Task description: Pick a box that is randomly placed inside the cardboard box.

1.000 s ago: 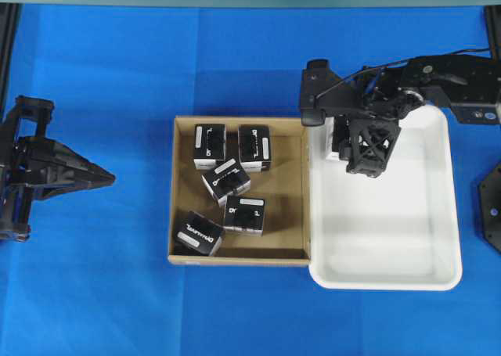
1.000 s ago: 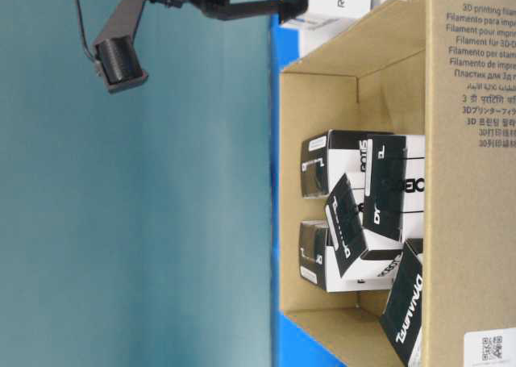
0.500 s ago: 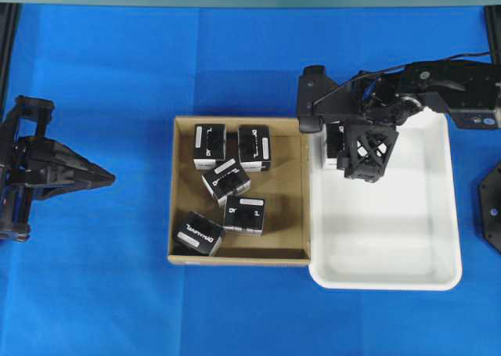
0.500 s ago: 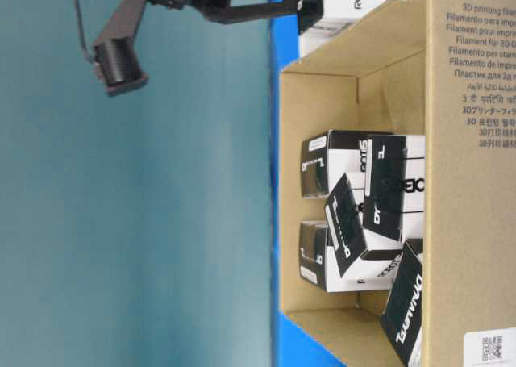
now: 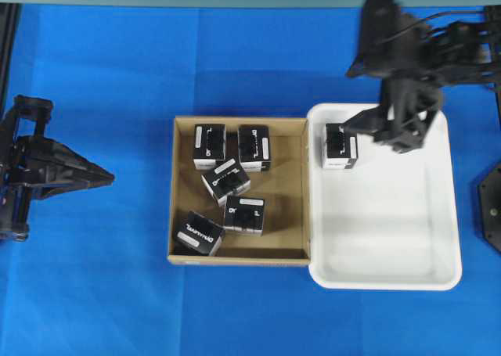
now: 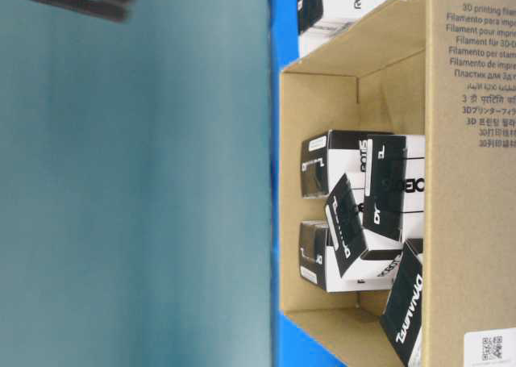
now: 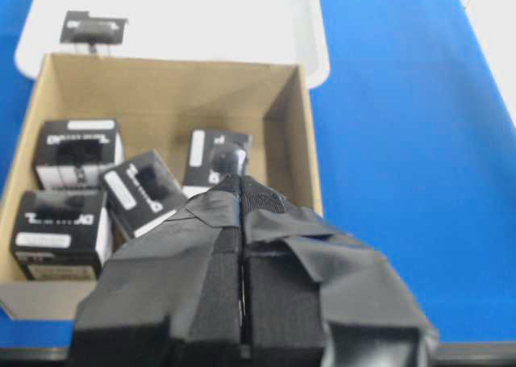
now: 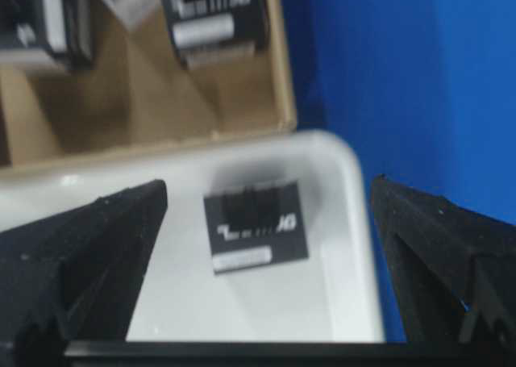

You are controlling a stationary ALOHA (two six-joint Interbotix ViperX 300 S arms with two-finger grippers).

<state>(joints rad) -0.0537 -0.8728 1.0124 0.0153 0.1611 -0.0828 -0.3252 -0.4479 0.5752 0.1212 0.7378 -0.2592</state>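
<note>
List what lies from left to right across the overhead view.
Left claw → cardboard box holding five black cartons → white tray, with one black carton in its far left corner → right claw above the tray, jaws open.

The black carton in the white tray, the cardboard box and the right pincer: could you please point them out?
black carton (image 5: 340, 145), overhead view, top face.
cardboard box (image 5: 291, 203), overhead view, bare floor.
right pincer (image 8: 266, 222), right wrist view, gap between fingertips.

A bright blue tabletop fills the overhead view under even light. A plain teal wall stands behind it.
</note>
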